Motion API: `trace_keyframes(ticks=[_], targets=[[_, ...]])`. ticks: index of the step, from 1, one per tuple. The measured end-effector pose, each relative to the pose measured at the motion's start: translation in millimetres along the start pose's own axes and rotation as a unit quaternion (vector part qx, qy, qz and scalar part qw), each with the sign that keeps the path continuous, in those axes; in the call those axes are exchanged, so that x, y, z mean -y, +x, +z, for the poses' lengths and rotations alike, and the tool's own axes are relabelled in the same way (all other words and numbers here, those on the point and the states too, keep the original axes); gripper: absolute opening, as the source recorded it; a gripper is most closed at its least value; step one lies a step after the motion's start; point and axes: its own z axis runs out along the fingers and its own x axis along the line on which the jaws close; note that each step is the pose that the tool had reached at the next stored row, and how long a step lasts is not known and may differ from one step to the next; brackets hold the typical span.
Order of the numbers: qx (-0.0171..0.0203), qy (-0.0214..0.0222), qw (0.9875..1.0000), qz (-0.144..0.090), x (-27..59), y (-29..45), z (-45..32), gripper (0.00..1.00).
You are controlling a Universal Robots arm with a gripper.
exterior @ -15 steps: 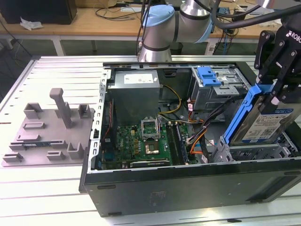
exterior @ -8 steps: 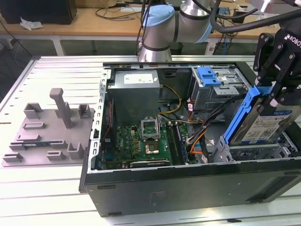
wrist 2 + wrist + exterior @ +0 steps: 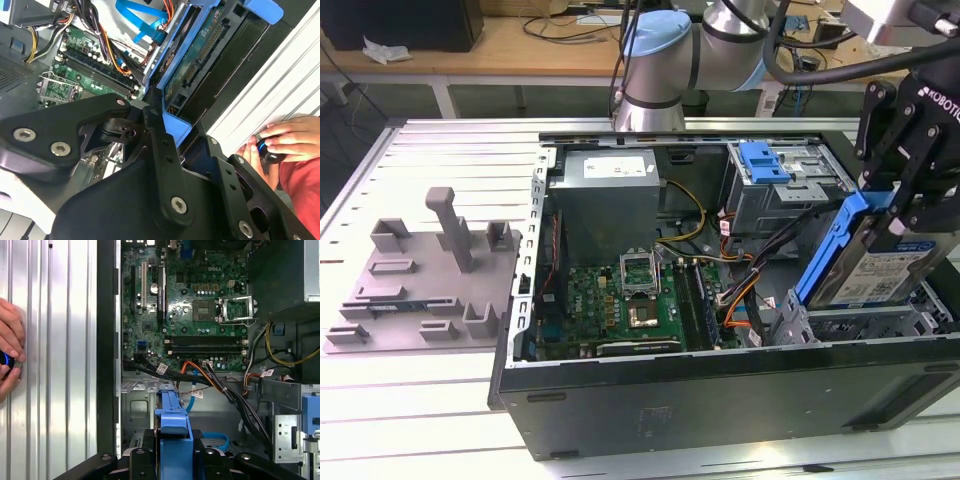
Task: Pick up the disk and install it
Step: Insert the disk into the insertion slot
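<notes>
At the exterior view's right, the gripper point(image 3: 903, 200) has its fingers closed on the upper end of the disk point(image 3: 875, 268). The disk stands tilted over the drive bay point(image 3: 850, 325) of the open computer case point(image 3: 620, 400), probably so that its lower edge can meet the slot. The first wrist view adds a person's hand point(image 3: 7, 357) beside the case, holding what seems a small blue control.
</notes>
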Motion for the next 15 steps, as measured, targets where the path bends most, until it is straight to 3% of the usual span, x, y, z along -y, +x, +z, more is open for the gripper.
trace_keyframes(ticks=[13,15], targets=[[-0.0001,0.0,1.0,0.001,0.2,1.3,10.7,0.36],[-0.0001,0.0,1.0,0.001,0.2,1.5,11.2,0.44]])
